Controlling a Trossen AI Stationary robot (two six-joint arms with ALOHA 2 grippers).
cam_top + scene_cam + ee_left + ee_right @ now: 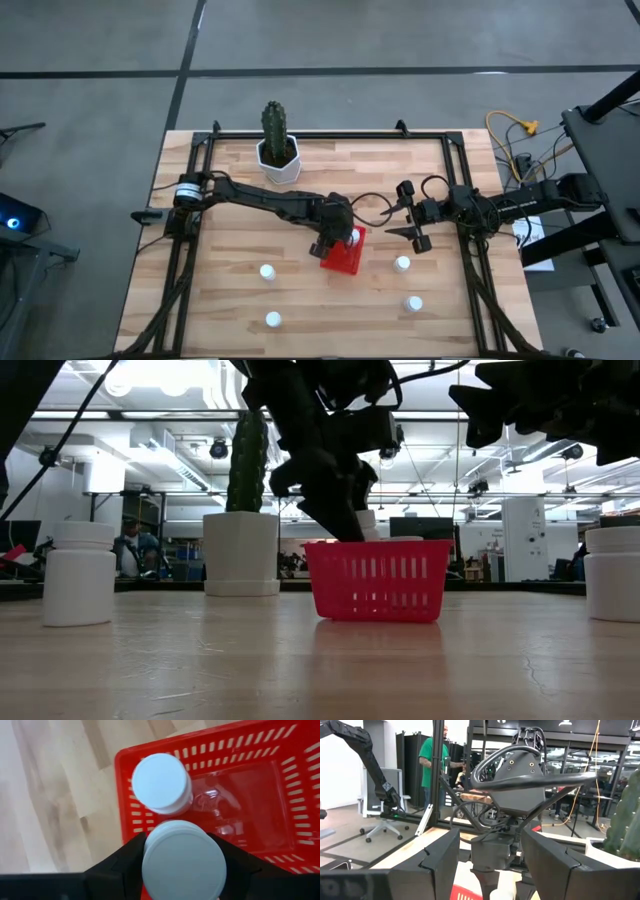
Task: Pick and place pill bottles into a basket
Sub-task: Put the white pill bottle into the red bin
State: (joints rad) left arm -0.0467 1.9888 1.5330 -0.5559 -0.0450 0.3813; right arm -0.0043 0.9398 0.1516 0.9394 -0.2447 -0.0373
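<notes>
The basket (280,780) is red plastic with slotted mesh walls, sitting mid-desk (230,290) on pale wood planks. The left claw (181,870) hovers above its far end, fingers closed on a smooth round-capped white pill bottle (182,862). A second bottle (161,782) already stands inside, in the corner. Four more bottles stand on the desk: two left (267,271), (273,319), two right (402,264), (413,303). The right claw (418,236) waits beside the basket, fingers spread, empty. A ribbed cactus in a white hexagonal pot (278,160) stands far.
</notes>
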